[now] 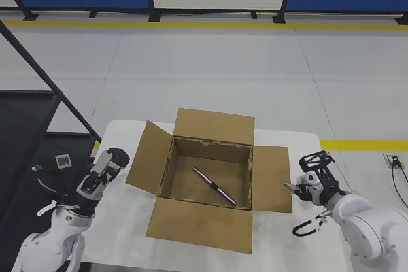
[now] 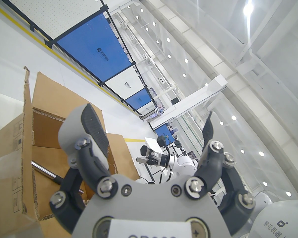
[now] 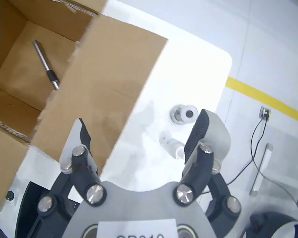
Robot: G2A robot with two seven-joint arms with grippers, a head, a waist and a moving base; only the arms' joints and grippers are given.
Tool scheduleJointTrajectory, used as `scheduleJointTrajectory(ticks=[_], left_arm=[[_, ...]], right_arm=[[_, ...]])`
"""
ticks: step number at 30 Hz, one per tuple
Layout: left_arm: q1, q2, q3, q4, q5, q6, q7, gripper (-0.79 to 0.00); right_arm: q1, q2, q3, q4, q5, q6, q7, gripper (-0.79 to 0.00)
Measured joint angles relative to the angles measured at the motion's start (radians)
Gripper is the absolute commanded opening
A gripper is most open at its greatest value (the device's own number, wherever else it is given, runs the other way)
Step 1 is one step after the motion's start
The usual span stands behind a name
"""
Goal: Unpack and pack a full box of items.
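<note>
- An open brown cardboard box (image 1: 214, 126) sits on the white counter (image 1: 126, 224), flaps spread.
- A slim metal rod with a dark band (image 1: 215, 185) lies diagonally on the box floor.
- The left pincer (image 2: 149, 110) is wide and empty, near the box's left flap.
- The right pincer (image 3: 142, 116) is wide and empty, by the right flap, near two small white cylindrical fittings (image 3: 183, 113).

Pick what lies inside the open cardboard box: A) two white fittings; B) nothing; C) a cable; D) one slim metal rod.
D: one slim rod lies on the floor of the cardboard box, while the white fittings sit on the table outside it.
</note>
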Motion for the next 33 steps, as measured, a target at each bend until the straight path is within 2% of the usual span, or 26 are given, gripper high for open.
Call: scheduleJointTrajectory(ticks=[7, 17, 19, 20, 21, 25, 27, 28, 33], left_arm=[[0.0, 0.0, 0.0, 0.0, 0.0, 0.0, 0.0, 0.0], [0.0, 0.0, 0.0, 0.0, 0.0, 0.0, 0.0, 0.0], [0.0, 0.0, 0.0, 0.0, 0.0, 0.0, 0.0, 0.0], [0.0, 0.0, 0.0, 0.0, 0.0, 0.0, 0.0, 0.0], [0.0, 0.0, 0.0, 0.0, 0.0, 0.0, 0.0, 0.0], [0.0, 0.0, 0.0, 0.0, 0.0, 0.0, 0.0, 0.0], [0.0, 0.0, 0.0, 0.0, 0.0, 0.0, 0.0, 0.0], [0.0, 0.0, 0.0, 0.0, 0.0, 0.0, 0.0, 0.0], [0.0, 0.0, 0.0, 0.0, 0.0, 0.0, 0.0, 0.0]], right_arm=[[-0.07, 0.013, 0.094, 0.086, 0.041, -0.027, -0.029, 0.0], [-0.032, 0.027, 0.118, 0.309, 0.08, -0.065, -0.107, -0.015], [-0.018, 0.029, 0.116, 0.353, 0.093, -0.079, -0.117, -0.139], [-0.012, 0.031, 0.115, 0.369, 0.097, -0.084, -0.12, -0.228], [-0.005, 0.032, 0.113, 0.383, 0.101, -0.089, -0.123, -0.363], [0.014, 0.038, 0.106, 0.427, 0.119, -0.109, -0.134, -0.542], [0.019, 0.04, 0.103, 0.436, 0.124, -0.115, -0.136, -0.68], [0.021, 0.042, 0.102, 0.44, 0.128, -0.119, -0.138, -0.779], [0.022, 0.049, 0.105, 0.445, 0.161, -0.141, -0.152, -0.785]])
